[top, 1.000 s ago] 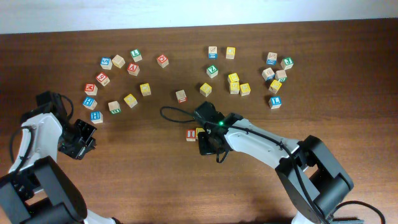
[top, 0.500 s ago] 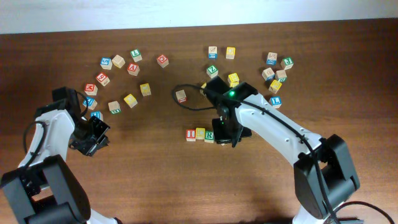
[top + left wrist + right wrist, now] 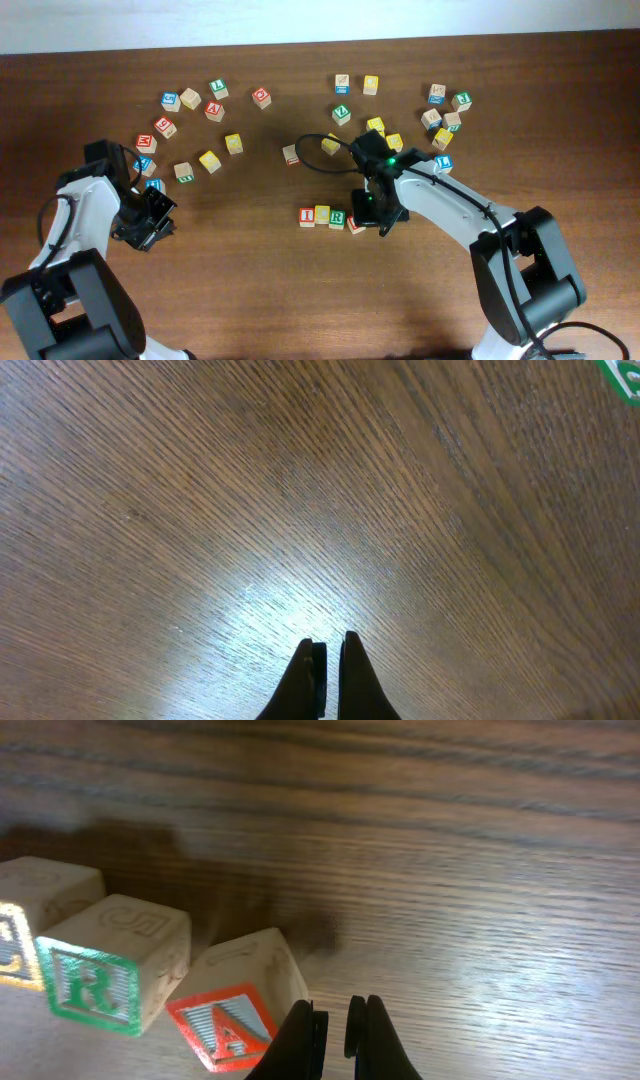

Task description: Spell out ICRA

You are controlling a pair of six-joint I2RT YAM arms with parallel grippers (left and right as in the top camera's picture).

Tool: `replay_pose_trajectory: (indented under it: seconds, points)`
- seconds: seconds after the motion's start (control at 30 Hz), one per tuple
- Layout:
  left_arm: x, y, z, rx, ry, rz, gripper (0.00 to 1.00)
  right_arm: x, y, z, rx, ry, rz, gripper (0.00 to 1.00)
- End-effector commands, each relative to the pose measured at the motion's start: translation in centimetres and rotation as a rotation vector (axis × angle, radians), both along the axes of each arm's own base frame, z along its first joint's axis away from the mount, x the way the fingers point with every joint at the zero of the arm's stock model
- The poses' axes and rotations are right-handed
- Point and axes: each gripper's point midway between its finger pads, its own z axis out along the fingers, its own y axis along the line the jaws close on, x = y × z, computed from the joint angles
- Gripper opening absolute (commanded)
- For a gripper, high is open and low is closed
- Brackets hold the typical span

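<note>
Meeting tip to tip, the fingers of the right gripper pinch nothing and hang low over the table. The A sits just beside them at their 9 o'clock in the wrist view; whether the near finger brushes its edge I cannot tell. Seen from overhead, the word runs from 9 to 3 o'clock across the middle of the table: I, C, R, then the A at the 3 o'clock end. That last cube is twisted out of square with its neighbours and has slipped a little toward 5 o'clock, one corner near the R and the rest angled away. My reading is that any coming nudge would have to push from the gripper's side toward 9 o'clock and turn the cube flush. A cube has no long axis, so only its skew against the row matters. The right arm is much nearer. The left gripper, also shut and empty, hovers above bare wood well off at 9 o'clock. The cubes are pale wood with rounded edges and embossed sides, their letters in colour inside matching borders: red A, green R. Dark grain streaks the glossy table, so a light push should slide a cube, not tip it.
</note>
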Motion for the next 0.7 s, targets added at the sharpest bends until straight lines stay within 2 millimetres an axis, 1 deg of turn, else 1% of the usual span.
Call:
replay_pose_trajectory:
  seconds: [0.0,0.1,0.2,0.27,0.3,0.37,0.4,0.47,0.5,0.53,0.6,0.67]
  points:
    - [0.0,-0.3,0.2,-0.007,-0.013,-0.018,0.00,-0.7,0.6,-0.3,0.041,0.036,-0.015,0.04]
    - [0.0,-0.2,0.2,-0.007,-0.014,-0.018,0.00,-0.8,0.9,-0.3,0.055,0.040,-0.013,0.04]
    - [0.0,-0.2,0.2,-0.006,-0.014,-0.018,0.00,-0.7,2.0,0.0,0.116,0.047,-0.006,0.04]
    - [0.0,-0.2,0.2,-0.006,-0.014,-0.018,0.00,-0.5,2.0,0.1,0.115,0.038,-0.006,0.04]
    - [0.0,-0.2,0.2,-0.006,-0.014,-0.018,0.00,-0.3,1.8,0.1,0.107,0.030,-0.009,0.04]
    - [0.0,-0.2,0.2,-0.007,-0.014,-0.018,0.00,0.3,0.8,0.8,0.054,0.019,-0.023,0.04]
    - [0.0,-0.3,0.2,-0.007,-0.013,-0.018,0.00,0.4,0.0,2.0,0.030,0.038,-0.019,0.04]
    - [0.0,-0.2,0.2,-0.006,-0.014,-0.018,0.00,-0.7,0.2,3.4,0.050,0.097,0.030,0.04]
    - [0.0,-0.2,0.2,-0.006,-0.014,-0.018,0.00,-2.2,1.1,3.8,0.099,0.159,0.077,0.04]
    - [0.0,-0.2,0.2,-0.006,-0.014,-0.018,0.00,-3.2,1.5,3.9,0.112,0.199,0.084,0.04]
    - [0.1,-0.2,0.2,-0.005,-0.017,-0.018,0.00,-4.8,2.3,3.5,0.104,0.235,0.107,0.04]
    - [0.1,-0.2,0.2,-0.005,-0.017,-0.018,0.00,-5.5,3.3,2.4,0.082,0.230,0.069,0.04]
